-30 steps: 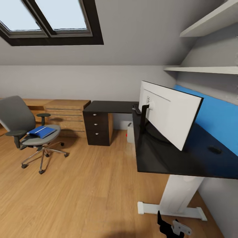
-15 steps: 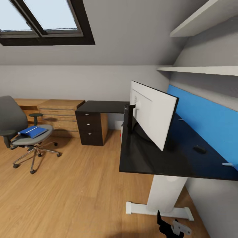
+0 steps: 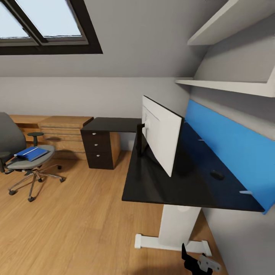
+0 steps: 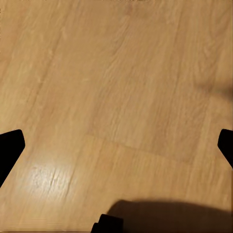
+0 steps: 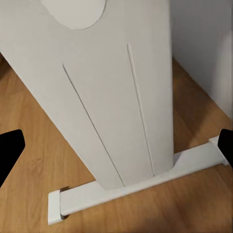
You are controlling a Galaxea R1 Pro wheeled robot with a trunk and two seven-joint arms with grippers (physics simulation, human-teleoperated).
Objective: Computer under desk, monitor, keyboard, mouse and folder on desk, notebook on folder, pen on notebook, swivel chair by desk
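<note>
The black desk [image 3: 152, 183] runs along the right wall in the head view. On it stands the monitor [image 3: 162, 137], its white back toward me. The small black mouse [image 3: 217, 175] lies on the desk beside the blue wall panel. At the far left is the swivel chair [image 3: 17, 151], with the blue folder [image 3: 30, 153] on its seat. The computer, keyboard, notebook and pen are hidden or out of view. My left gripper [image 4: 116, 145] is open over bare floor. My right gripper [image 5: 116, 145] is open, facing the desk's white leg [image 5: 97, 97].
The desk's black drawer unit [image 3: 97, 149] stands at the back, with a light wood chest of drawers [image 3: 63, 131] to its left. White shelves [image 3: 229, 86] hang above the desk. The desk's white foot [image 3: 152, 242] lies on the wood floor close ahead.
The whole head view has shifted left as the camera moved, so the chair sits nearer the left edge. The white computer seen earlier under the desk is now hidden. Both grippers look unchanged.
</note>
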